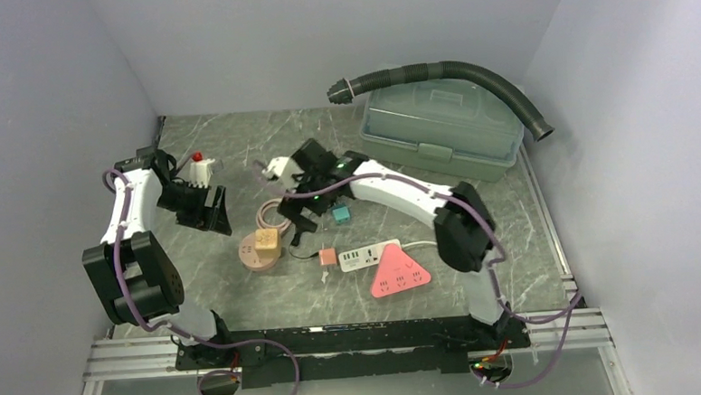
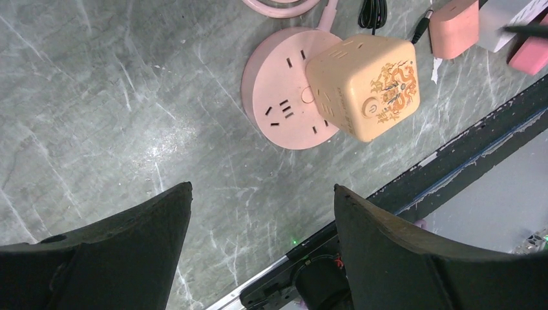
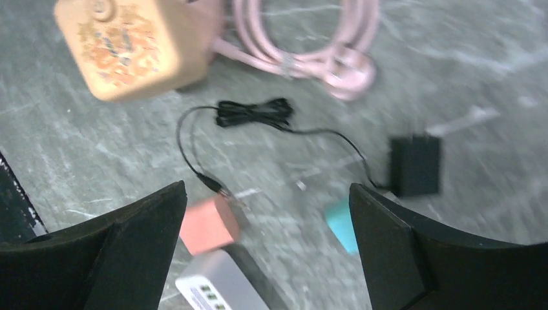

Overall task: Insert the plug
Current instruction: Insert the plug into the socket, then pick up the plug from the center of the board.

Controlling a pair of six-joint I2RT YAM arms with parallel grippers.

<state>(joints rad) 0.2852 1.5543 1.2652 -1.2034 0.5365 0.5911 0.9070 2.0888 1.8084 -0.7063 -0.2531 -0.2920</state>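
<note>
A black plug (image 3: pixel 415 165) with a thin black cable (image 3: pixel 253 113) lies on the marble table, just beyond my right gripper's right finger. The right gripper (image 3: pixel 267 187) stands open and empty above a salmon cube adapter (image 3: pixel 207 225) and the end of a white power strip (image 3: pixel 213 287); this view is blurred. A round pink socket (image 2: pixel 278 97) carries a beige cube socket (image 2: pixel 365 77). My left gripper (image 2: pixel 262 187) hangs open with nothing in it, short of the round socket. In the top view the right gripper (image 1: pixel 301 220) hovers between the beige cube (image 1: pixel 266 243) and the white strip (image 1: pixel 370 253).
A pink triangular power strip (image 1: pixel 399 277) lies beside the white strip. A teal block (image 1: pixel 340 215) sits near the right gripper. A coiled pink cable (image 3: pixel 323 51) lies behind the beige cube. A green lidded box (image 1: pixel 440 129) and a black hose (image 1: pixel 449 75) stand at the back right.
</note>
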